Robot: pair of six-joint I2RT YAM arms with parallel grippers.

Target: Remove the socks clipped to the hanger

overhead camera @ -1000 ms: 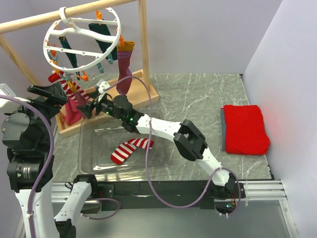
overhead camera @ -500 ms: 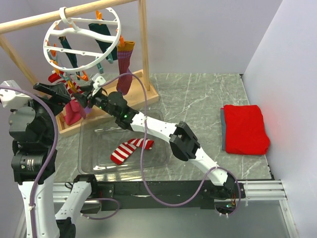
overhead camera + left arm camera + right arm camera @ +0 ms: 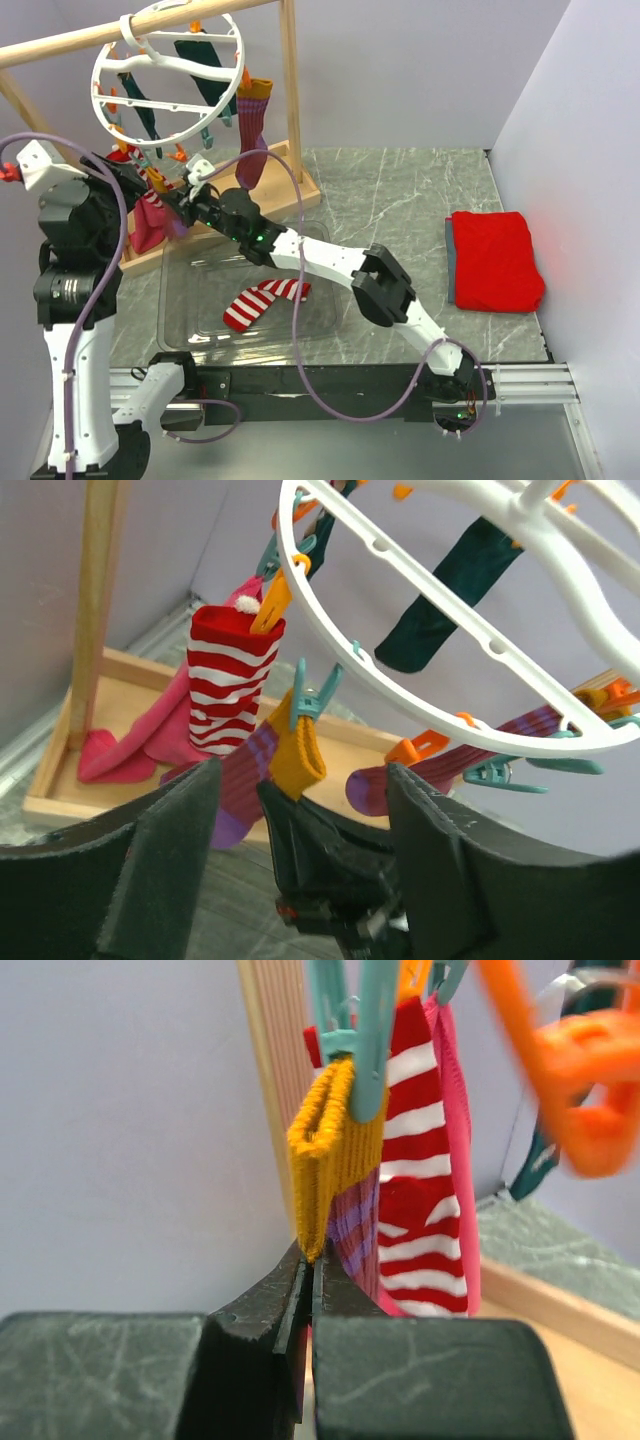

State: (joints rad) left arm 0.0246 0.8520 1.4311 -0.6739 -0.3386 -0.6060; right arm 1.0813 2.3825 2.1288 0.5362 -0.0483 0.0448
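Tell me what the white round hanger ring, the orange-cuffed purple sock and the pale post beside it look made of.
The white round hanger ring looks like moulded plastic, smooth and slightly glossy: even sheen, moulded holes. The orange-cuffed purple sock is knitted fabric, matt, with ribbed stitches showing on the cuff. The pale post is probably bare wood, matt, with fine lengthwise grain lines.

The left arm (image 3: 70, 390) and the right arm (image 3: 320, 262) are showing white shell links broken up by bulky black joint housings. A purple cable (image 3: 298, 350) is trailing along each one. A tiny green light (image 3: 262, 238) is glowing on the right arm. The left gripper (image 3: 302, 775) is showing broad black fingers (image 3: 160, 860) with a felt-like grain. The right gripper (image 3: 306, 1275) is showing scuffed dark blocks narrowing to thin black tips.
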